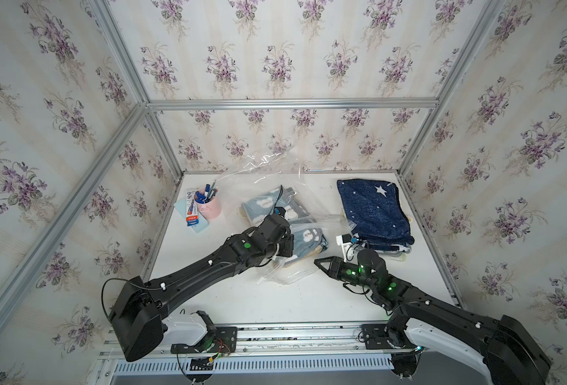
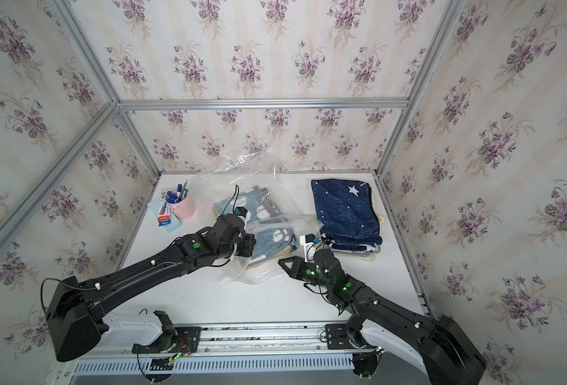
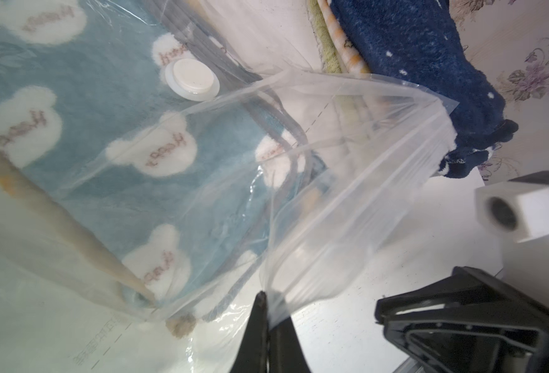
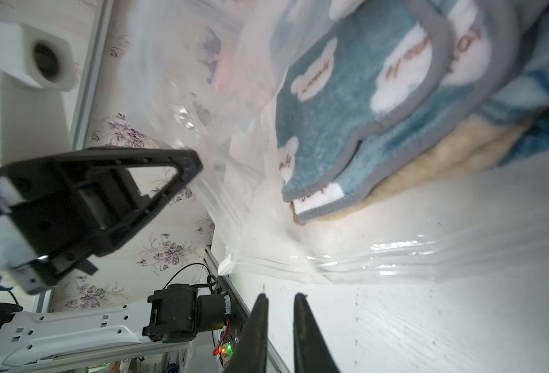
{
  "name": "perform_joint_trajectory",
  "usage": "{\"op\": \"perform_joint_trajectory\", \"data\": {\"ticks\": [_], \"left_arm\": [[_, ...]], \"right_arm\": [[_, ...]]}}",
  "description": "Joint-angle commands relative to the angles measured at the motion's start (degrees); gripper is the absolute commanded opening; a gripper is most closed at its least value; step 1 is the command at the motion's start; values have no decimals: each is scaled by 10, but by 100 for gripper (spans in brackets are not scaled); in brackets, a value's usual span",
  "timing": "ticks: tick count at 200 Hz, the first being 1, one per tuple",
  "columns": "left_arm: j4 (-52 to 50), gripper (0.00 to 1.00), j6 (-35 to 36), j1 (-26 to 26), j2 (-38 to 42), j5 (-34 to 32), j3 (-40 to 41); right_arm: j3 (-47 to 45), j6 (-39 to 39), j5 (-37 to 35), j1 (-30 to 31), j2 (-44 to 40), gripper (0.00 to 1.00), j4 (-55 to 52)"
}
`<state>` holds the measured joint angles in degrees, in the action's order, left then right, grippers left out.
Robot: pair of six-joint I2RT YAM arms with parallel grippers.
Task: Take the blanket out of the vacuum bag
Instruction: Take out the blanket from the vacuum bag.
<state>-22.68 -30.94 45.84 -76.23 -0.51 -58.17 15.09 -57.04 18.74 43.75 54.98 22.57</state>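
Top views, 12 = back wall. The vacuum bag (image 1: 294, 274) lies mid-table (image 1: 242, 300), and the blanket (image 1: 262, 208), pale blue w/ white bear patches, shows through the film. The bag's long axis runs approx 12 to 6, tilted a bit toward 11–5. Its far end stands up crumpled near the back wall. The near end w/ the zip strip (image 2: 255, 278) points at approx 5, toward my R gripper (image 1: 320, 263). The L gripper (image 1: 283, 248) is over the bag's near half, but the wrist hides its tips here. A navy star blanket stack (image 1: 375, 210) sits at 2, apart from the bag. A pink pen cup (image 1: 208, 205) sits at 10.

Left wrist: the L gripper's jaws are clamped on a fold of bag film by the mouth, and the film fans away taut from the tips. The white valve (image 3: 192, 79) sits on the bag's face, over the blanket. The R gripper is close by. I can't see it touching the film.

Right wrist: the R gripper's jaws are nearly together w/ a slim gap showing and nothing btwn them. The tips hang just short of the ribbed zip edge. A grey-bound blanket corner (image 4: 318, 197) lies right at the mouth, on the lower film.

My read on progress: the mouth is open and held up, so the opening step is done. The blanket is all still in the bag, w/ none pulled clear. What's left is to take that corner w/ the R gripper and draw it out toward 5, along the long axis, while the L gripper pins the film.
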Motion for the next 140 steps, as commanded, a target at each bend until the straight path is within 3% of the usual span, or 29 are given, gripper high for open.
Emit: {"op": "perform_joint_trajectory", "data": {"ticks": [1,56,92,110,140], "left_arm": [[21,0,-1,1,-2,-5,-14],[17,0,9,1,2,3,-27],[13,0,11,1,10,10,-18],[18,0,11,1,19,14,-8],[3,0,27,1,19,15,-8]], "right_arm": [[-1,-6,31,7,51,17,117],[6,-67,67,11,239,19,306],[32,-135,-52,11,305,41,318],[32,-170,-104,11,333,43,352],[44,-209,-123,11,377,43,370]]}}
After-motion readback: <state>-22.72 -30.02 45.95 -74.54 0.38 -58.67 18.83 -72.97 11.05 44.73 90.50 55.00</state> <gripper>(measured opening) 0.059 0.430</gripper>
